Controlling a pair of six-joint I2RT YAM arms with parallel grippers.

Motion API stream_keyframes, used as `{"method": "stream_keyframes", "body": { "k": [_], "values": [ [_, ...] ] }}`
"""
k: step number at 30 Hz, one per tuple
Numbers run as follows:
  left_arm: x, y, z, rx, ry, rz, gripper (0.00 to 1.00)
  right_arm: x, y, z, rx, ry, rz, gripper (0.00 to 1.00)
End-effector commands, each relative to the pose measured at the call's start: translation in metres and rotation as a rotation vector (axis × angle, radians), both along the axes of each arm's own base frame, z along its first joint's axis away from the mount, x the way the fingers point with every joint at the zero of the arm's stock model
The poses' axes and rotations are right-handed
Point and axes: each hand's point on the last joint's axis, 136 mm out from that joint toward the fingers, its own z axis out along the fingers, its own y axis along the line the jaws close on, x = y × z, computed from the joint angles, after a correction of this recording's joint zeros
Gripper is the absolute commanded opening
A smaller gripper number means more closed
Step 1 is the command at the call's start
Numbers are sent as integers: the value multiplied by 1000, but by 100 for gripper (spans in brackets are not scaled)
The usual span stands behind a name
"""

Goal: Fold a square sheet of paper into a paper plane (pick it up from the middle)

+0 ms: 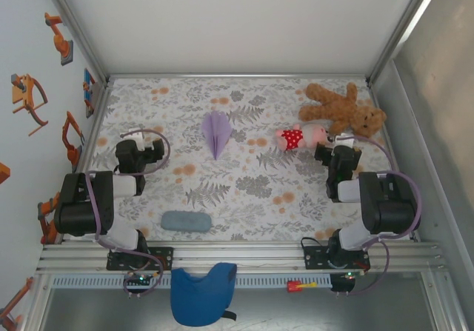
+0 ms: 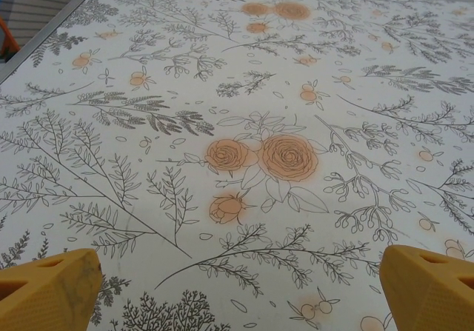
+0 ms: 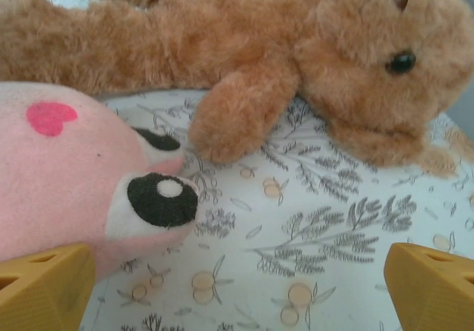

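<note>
Resting flat, paper plane [image 1: 216, 132]; fold details indistinct.

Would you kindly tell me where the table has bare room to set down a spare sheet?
Free: the middle strip between the paper plane and the grey-blue pad; also the far-left corner ahead of the left gripper. Crowded: far right, where the teddy bear and pink plush lie before the right gripper.

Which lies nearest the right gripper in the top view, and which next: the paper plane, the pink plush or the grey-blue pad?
From the right gripper:
1. pink plush, just beside it on its left.
2. paper plane, mid-table.
3. grey-blue pad, near edge, towards the left arm.
</note>
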Motion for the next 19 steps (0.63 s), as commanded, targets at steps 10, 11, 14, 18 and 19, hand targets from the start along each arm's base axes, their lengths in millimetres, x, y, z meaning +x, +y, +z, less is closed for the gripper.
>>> {"method": "stream_keyframes", "body": {
  "k": [10,11,14,18,19],
  "values": [
    [7,0,9,28,-27,-3,96,12,-7,18,-2,-54,-29,100],
    [7,0,10,30,-27,-3,96,12,-7,18,-2,-53,-29,100],
    [8,0,10,33,-25,-1,96,12,-7,18,-2,-53,-30,100],
    [7,0,10,31,-25,-2,96,11,-7,17,-2,-51,-29,100],
    [7,-1,10,32,-27,-3,96,10,-4,16,-3,-50,-10,100]
  ]
}}
